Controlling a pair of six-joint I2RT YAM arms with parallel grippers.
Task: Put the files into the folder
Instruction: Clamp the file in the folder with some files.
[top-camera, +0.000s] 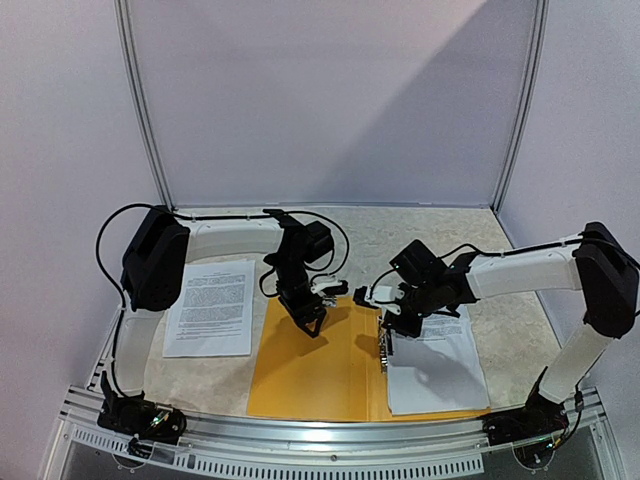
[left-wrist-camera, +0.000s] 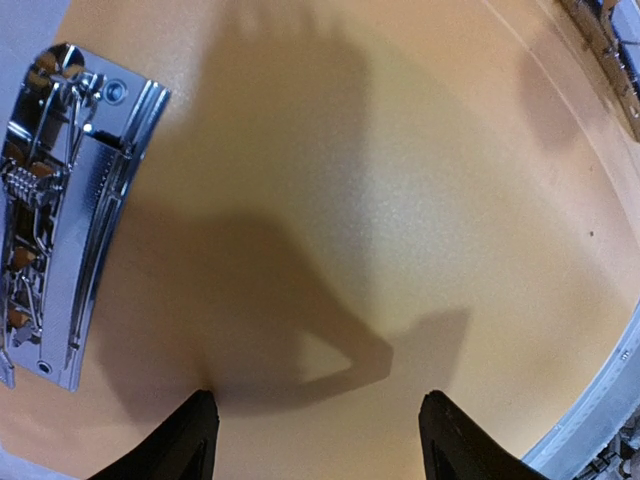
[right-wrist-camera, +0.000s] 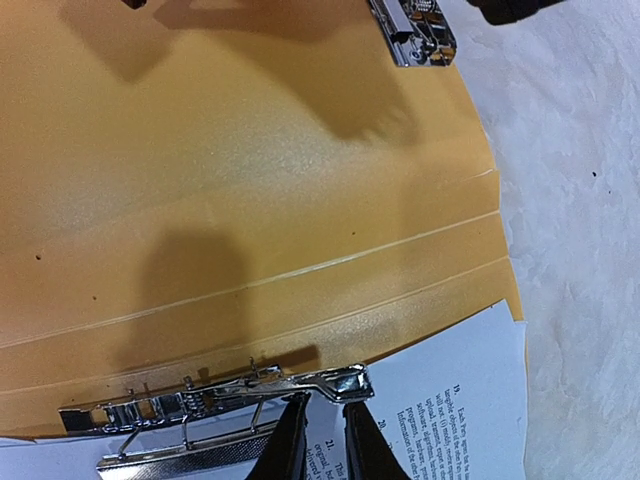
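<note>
The pale mottled surface (top-camera: 520, 330) carried an orange-yellow flat plastic folder (top-camera: 300, 375), which lay opened out at its near middle. The folder's left leaf was bare. A white printed paper sheet (top-camera: 435, 375) lay on its right leaf, and a second white printed sheet (top-camera: 210, 308) lay flat on the surface just left of the folder, outside it. By that layout the job looked only partly done.

The left hand (left-wrist-camera: 318, 400) hovered over the bare left leaf, released, its fingers wide apart with nothing between them. The right hand (right-wrist-camera: 325, 400) was at the chrome lever clip (right-wrist-camera: 220, 405) along the folder's spine, its fingers drawn close with only a narrow slit between. Whether they pinched the lever could not be told.

The main risk sat at that clip. If the lever slipped from the fingertips, it would probably snap down and either crease the sheet's edge or miss it and leave it loose. A sideways pull there could drag the light folder across the smooth surface, and the sheet with it.

The outside sheet posed a second hazard. It was thin, floppy and flat against the surface, so it offered no edge to catch, and a pinch would likely buckle or fold it. The left hand, if lowered, could also shove the folder or knock the smaller chrome clamp (left-wrist-camera: 60, 200) beside it.
</note>
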